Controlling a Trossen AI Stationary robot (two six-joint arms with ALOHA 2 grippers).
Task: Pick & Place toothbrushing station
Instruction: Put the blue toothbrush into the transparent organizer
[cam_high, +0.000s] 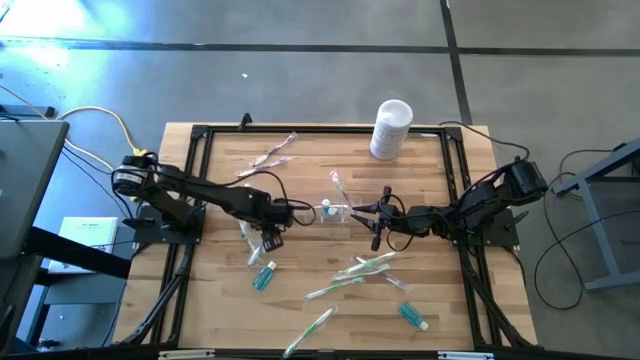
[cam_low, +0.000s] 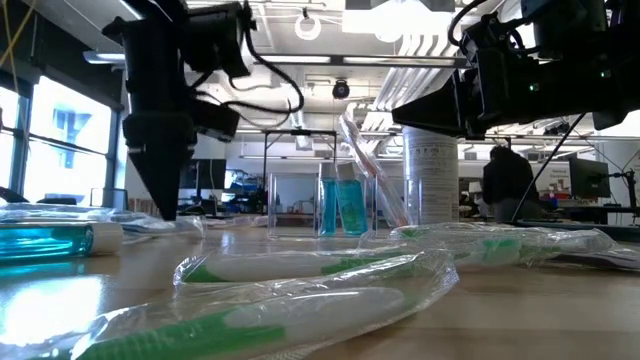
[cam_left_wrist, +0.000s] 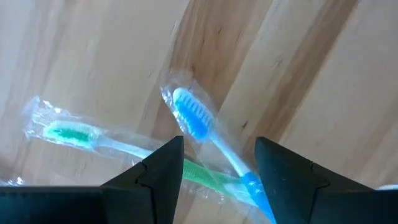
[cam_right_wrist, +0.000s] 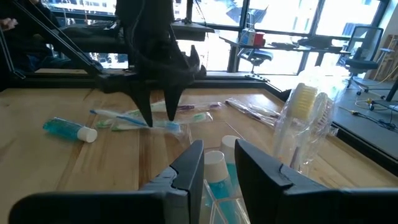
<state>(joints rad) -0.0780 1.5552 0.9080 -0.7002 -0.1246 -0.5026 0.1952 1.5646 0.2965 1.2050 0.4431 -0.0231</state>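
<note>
A small clear cup (cam_high: 338, 213) stands mid-table holding two teal tubes with white caps (cam_right_wrist: 214, 165) and two wrapped toothbrushes (cam_right_wrist: 301, 118) that lean on its rim. My right gripper (cam_right_wrist: 217, 149) is slightly open, level, just right of the cup and above it (cam_low: 395, 120). My left gripper (cam_left_wrist: 219, 158) points down, open, left of the cup (cam_high: 270, 238). Its fingers stand on either side of a wrapped white-blue toothbrush (cam_left_wrist: 198, 121), which lies across a pale green one (cam_left_wrist: 74, 132) on the table. My left gripper's fingertips (cam_left_wrist: 158, 171) are down at the level of the wrapped toothbrushes, one on each side of the white-blue brush's neck. I cannot tell whether they touch the wrapper. My right gripper touches nothing that shows.
A white canister (cam_high: 390, 128) stands at the far edge. Loose wrapped toothbrushes lie near the front (cam_high: 362, 265), (cam_high: 310, 330) and far left (cam_high: 270, 155). Teal tubes lie on the table (cam_high: 263, 276), (cam_high: 412, 316). A black frame (cam_high: 300, 131) rims the table. A person (cam_low: 505, 180) stands far behind.
</note>
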